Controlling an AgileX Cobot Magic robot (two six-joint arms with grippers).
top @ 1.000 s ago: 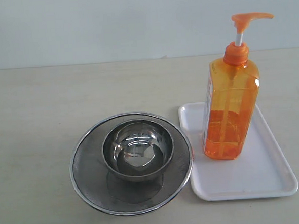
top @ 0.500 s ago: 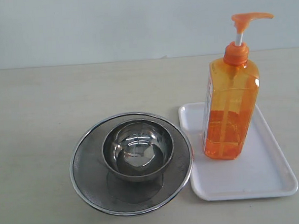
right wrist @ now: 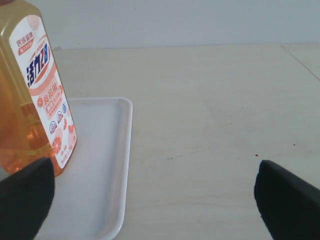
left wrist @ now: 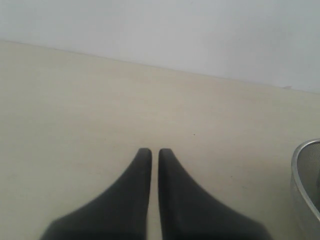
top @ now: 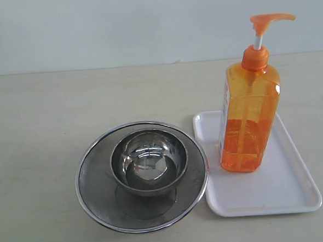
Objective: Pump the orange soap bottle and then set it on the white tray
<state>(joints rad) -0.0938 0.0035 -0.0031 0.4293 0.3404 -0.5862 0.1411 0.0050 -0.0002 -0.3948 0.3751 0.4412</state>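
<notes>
On the table (top: 40, 106), exterior view: saw the orange soap bottle (top: 249, 121) upright on the white tray (top: 281, 193), beside a bowl (top: 148, 161) set in a strainer (top: 94, 185). Left wrist view — found the left gripper (left wrist: 151, 152) pressed together, empty. Right wrist view — found the right gripper (right wrist: 156, 192) spread wide, empty, beside the bottle.
</notes>
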